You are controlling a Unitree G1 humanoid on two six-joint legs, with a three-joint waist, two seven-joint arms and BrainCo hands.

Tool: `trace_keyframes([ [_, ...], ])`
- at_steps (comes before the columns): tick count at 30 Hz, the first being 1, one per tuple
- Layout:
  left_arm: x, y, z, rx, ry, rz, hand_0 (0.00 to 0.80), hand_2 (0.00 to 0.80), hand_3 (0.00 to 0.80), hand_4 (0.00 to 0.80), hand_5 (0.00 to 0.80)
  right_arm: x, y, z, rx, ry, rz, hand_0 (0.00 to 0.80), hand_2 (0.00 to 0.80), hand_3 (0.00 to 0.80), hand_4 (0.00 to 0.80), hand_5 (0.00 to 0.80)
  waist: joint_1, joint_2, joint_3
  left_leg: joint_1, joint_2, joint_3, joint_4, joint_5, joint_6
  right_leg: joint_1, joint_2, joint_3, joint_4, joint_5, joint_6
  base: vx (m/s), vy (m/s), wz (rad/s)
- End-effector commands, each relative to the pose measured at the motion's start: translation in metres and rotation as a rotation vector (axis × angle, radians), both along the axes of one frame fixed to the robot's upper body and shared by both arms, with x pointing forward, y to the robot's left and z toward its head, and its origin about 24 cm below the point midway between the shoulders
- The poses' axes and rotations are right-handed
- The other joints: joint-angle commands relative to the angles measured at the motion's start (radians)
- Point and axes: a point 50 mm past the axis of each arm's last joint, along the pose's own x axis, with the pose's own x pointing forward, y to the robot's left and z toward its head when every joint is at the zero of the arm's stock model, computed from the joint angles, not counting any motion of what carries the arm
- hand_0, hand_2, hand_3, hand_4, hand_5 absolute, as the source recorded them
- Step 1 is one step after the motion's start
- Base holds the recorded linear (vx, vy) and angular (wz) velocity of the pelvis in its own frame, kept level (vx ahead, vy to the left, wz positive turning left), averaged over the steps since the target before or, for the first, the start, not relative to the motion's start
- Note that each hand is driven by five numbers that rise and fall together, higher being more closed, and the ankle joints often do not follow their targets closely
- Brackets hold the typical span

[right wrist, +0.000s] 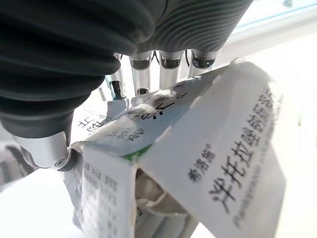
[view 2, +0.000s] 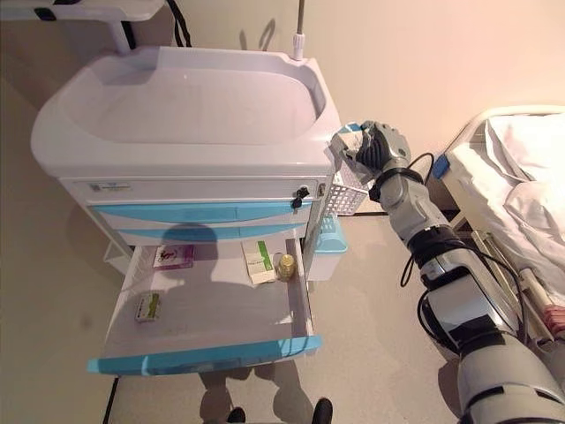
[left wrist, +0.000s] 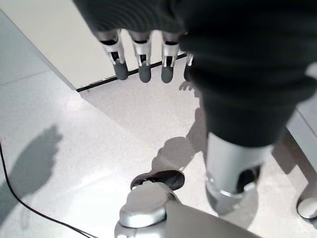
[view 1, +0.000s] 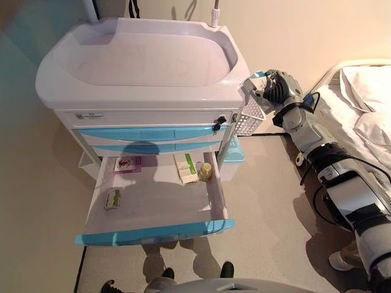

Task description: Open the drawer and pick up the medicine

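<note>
— Medicine first: where is it?

— In my right hand [view 2: 378, 146]. My fingers [right wrist: 171, 60] and thumb are curled round a white medicine box [right wrist: 198, 158] with a green stripe, one end flap torn open. I hold it up at the right corner of the cart [view 1: 140, 67], just above the white mesh basket [view 1: 250, 119] that hangs on the cart's right side.

— And the drawer?

— The bottom drawer [view 1: 156, 229], the one with the blue front, stands pulled out toward me. Inside it, along the far edge, lie a pink packet [view 1: 127, 163], a white and green box [view 1: 186, 167] and a small yellowish bottle [view 1: 206, 170] just right of that box. A small green packet [view 1: 112, 198] lies alone near the left wall. The two drawers above are pushed in.

— Your other hand?

— My left hand [left wrist: 143, 62] hangs over the pale floor [left wrist: 74, 134], its fingers straight and relaxed, holding nothing.

— Anything else nearby?

— A bed [view 2: 521, 177] with white sheets on the right, and a light-blue bin [view 1: 235, 152] on the floor beside the cart.
</note>
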Motion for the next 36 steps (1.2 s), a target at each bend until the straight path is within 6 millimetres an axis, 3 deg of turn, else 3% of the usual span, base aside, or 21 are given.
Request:
trace_keyframes([
  [1,0.009,0.017,0.007,0.068,0.005,-0.004,0.000,0.000,0.000,0.000,0.000,0.005,0.005,0.052,-0.014,-0.139,-0.002,0.800,0.800,0.800,0.800,0.800,0.022,-0.023,0.011,-0.087,-0.036,-0.045,-0.007,0.044,0.029,0.052,-0.010,-0.012,0.039,-0.061,0.081,0.007,0.005,0.07],
  [4,0.007,0.020,0.008,0.079,0.009,-0.001,0.000,0.000,0.000,0.000,0.000,0.007,0.012,0.069,-0.049,-0.165,0.002,0.800,0.800,0.800,0.800,0.800,0.029,-0.034,0.017,-0.096,-0.038,-0.046,-0.003,0.044,0.029,0.046,-0.012,-0.017,0.039,-0.057,0.082,0.001,0.001,0.01],
  [10,0.008,0.024,0.009,0.097,0.009,0.002,0.000,0.000,0.000,0.000,0.000,0.010,0.024,0.085,-0.074,-0.187,0.013,0.800,0.800,0.800,0.800,0.800,0.038,-0.048,0.019,-0.102,-0.039,-0.052,0.000,0.043,0.029,0.040,-0.013,-0.019,0.038,-0.055,0.083,0.000,0.000,0.00],
  [36,0.029,0.027,0.015,0.125,-0.043,-0.078,0.000,0.000,0.000,0.000,0.000,0.011,0.066,0.126,-0.370,-0.259,0.036,0.800,0.800,0.800,0.800,0.800,0.072,-0.062,0.028,-0.144,-0.045,-0.098,-0.007,0.062,0.023,0.018,-0.017,-0.052,0.029,-0.048,0.085,0.004,-0.003,0.06],
])
